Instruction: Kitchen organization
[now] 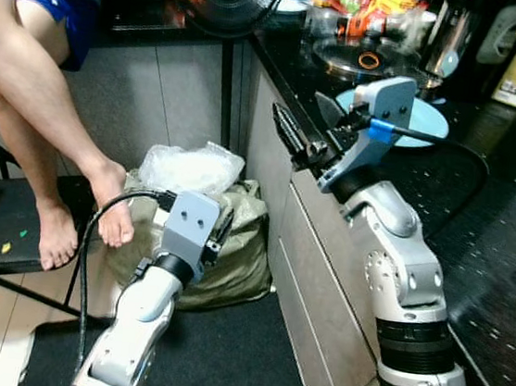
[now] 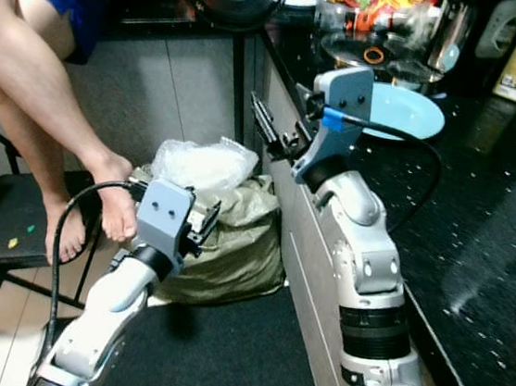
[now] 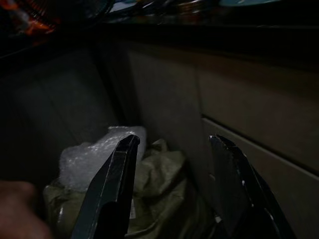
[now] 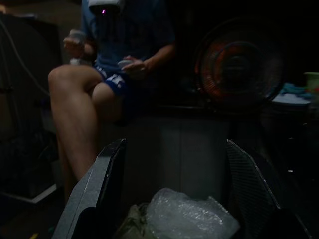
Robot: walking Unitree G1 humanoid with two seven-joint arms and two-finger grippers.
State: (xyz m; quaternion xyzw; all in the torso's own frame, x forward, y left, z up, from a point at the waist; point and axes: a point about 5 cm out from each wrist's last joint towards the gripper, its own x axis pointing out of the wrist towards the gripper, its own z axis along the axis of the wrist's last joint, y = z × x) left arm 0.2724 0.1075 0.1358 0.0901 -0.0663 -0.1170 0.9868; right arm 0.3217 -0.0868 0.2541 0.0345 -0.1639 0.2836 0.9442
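We have the right gripper (image 1: 304,133) raised at the near edge of the black counter (image 1: 511,185), its fingers spread wide and holding nothing, pointing left, out over the floor, away from the counter. The left gripper (image 2: 200,225) hangs low over the dark mat, also well open and empty, just before the olive bag (image 1: 242,247) with a clear plastic bag (image 1: 191,167) on top. What we would tidy sits far on the counter: a blue plate (image 1: 429,119), a glass lid (image 1: 371,61) beyond it, and packets (image 1: 372,6) at the back. Our guess is that the plate comes first. To do it well, we should swing the right wrist round toward the counter, come in low over the rim and close on the near edge. A person sits on the counter (image 1: 2,229) to the left, one foot (image 1: 112,204) near the bags, so we keep both arms away from that side.
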